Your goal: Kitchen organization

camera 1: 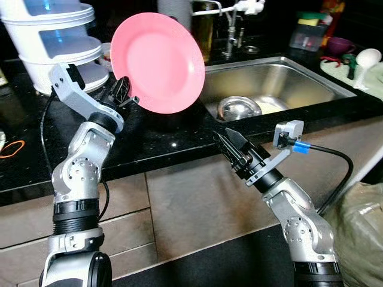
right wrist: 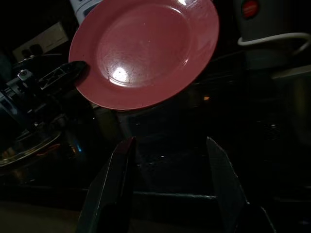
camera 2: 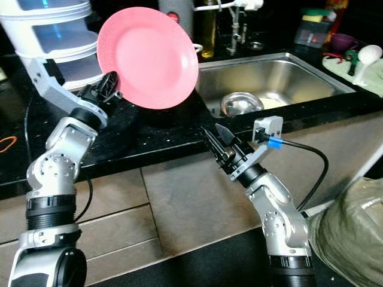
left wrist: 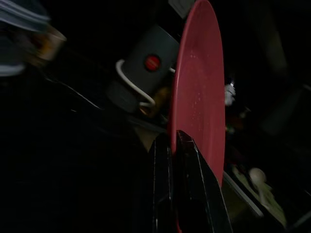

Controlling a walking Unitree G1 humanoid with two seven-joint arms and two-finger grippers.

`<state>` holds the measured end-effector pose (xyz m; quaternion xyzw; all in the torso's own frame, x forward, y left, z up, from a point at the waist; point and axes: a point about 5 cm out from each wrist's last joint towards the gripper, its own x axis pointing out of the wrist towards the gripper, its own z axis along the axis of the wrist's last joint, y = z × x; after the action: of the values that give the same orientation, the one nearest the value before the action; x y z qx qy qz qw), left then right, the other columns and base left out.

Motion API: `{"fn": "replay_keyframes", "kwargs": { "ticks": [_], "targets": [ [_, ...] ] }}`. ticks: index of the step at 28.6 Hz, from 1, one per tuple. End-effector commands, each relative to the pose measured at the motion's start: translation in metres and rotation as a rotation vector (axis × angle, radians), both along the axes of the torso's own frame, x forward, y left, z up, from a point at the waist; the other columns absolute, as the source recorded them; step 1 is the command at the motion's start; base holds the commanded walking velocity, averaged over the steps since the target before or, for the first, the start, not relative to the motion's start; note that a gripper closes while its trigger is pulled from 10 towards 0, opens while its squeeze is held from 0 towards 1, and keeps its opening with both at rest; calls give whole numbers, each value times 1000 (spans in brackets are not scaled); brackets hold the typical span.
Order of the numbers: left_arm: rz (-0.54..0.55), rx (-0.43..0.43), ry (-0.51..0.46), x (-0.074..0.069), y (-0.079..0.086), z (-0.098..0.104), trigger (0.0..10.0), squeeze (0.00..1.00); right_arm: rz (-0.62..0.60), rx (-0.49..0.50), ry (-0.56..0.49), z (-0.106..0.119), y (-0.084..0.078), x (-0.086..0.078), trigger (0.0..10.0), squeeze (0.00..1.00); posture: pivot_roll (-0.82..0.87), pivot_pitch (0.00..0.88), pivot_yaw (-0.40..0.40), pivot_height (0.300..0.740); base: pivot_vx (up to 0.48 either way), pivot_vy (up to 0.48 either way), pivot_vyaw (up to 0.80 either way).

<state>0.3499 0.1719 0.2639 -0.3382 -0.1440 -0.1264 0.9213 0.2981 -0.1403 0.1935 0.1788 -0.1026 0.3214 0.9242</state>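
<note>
While the left tool point(camera 1: 124, 91) clenches the plate point(camera 1: 158, 63) rim at upper left, above the worktop point(camera 1: 161, 140), the right tool point(camera 1: 230, 145) hangs released at centre.

A stainless sink point(camera 1: 311, 84) is sitting sunk into the black counter point(camera 1: 161, 143), with a round steel bowl point(camera 1: 238, 107) lying in its basin and a tap point(camera 1: 230, 24) standing behind it. At the counter's far left a white tiered container point(camera 1: 57, 42) is standing, an orange rubber band point(camera 1: 12, 148) is lying near the front edge, and a bottle of yellowish oil point(camera 1: 203, 30) is standing at the back. Off to the right a purple cup point(camera 1: 339, 45) and a white ladle point(camera 1: 365, 63) are resting, and a greenish plastic bag point(camera 1: 359, 233) is slumping on the floor below.
</note>
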Motion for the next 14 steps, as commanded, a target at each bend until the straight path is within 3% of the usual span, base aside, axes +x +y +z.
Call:
{"fn": "replay_keyframes", "kwargs": {
  "ticks": [1, 6, 14],
  "targets": [
    [17, 16, -15, -2, 4, 0, 10000, 0, 10, -5, 5, 0, 2, 0, 10000, 0, -5, 30, 0, 740, 0, 0, 0],
    [26, 18, -4, -2, 4, -4, 10000, 0, 14, -12, 6, 0, 3, 0, 10000, 0, -6, 30, -1, 740, 0, 0, 0],
    [39, 49, -14, -4, 5, -6, 10000, 0, 30, -18, 10, -1, 7, 0, 10000, 0, -4, 29, -4, 740, 0, -357, 0]
  ]
}}
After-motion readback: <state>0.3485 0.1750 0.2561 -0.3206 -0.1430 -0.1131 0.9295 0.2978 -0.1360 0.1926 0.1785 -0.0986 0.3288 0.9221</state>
